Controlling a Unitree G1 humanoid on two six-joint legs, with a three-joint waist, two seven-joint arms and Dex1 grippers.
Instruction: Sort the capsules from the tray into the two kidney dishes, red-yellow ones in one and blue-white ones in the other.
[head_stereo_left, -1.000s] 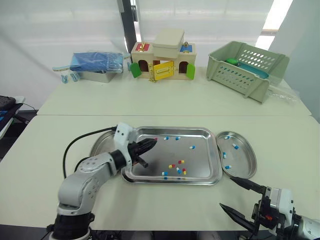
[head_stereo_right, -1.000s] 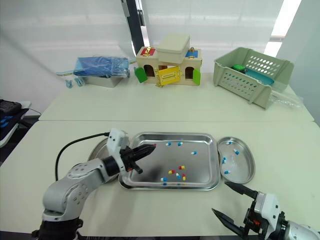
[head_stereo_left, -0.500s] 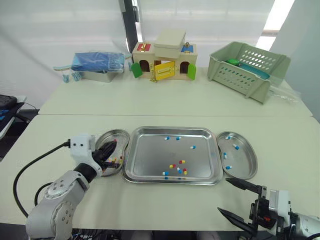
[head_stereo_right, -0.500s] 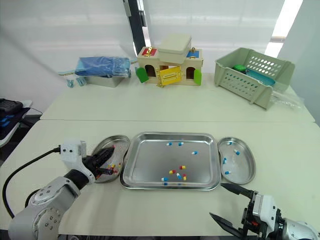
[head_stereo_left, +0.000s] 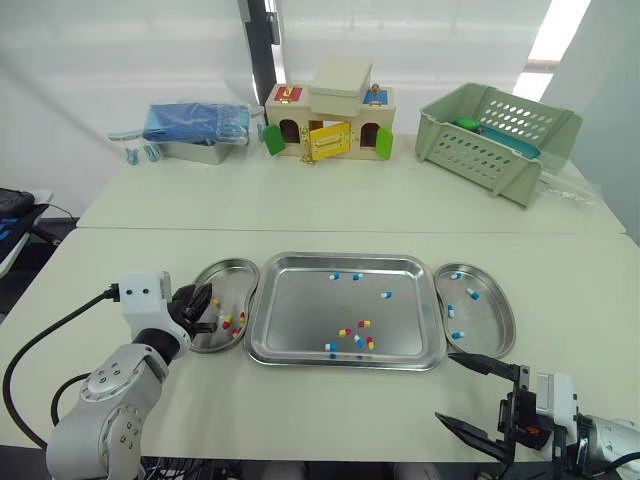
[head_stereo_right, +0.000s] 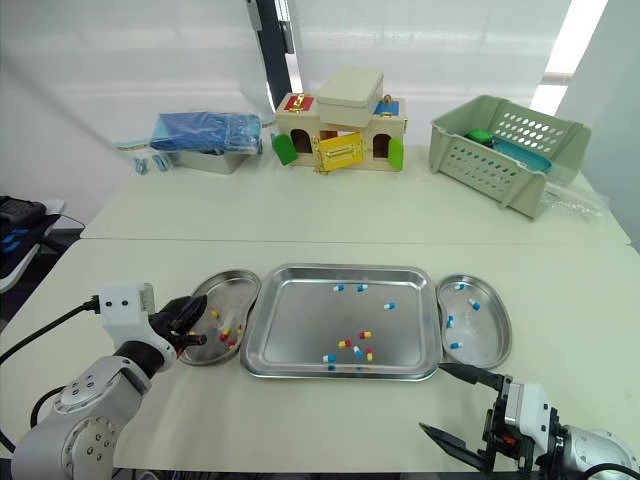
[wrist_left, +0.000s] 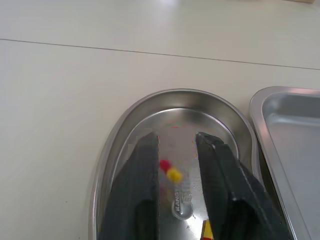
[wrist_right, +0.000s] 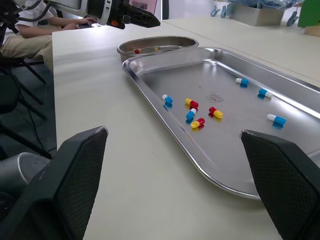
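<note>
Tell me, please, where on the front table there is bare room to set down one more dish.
Bare: the table strip between the tray and the seam, and the near strip before the tray, between the left gripper and the right gripper. Crowded: the left kidney dish and right kidney dish sit close against the tray's ends.

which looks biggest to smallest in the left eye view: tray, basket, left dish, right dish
1. tray
2. basket, though it sits farther from the camera, so its real size is unsure
3. left dish and right dish look alike
</note>
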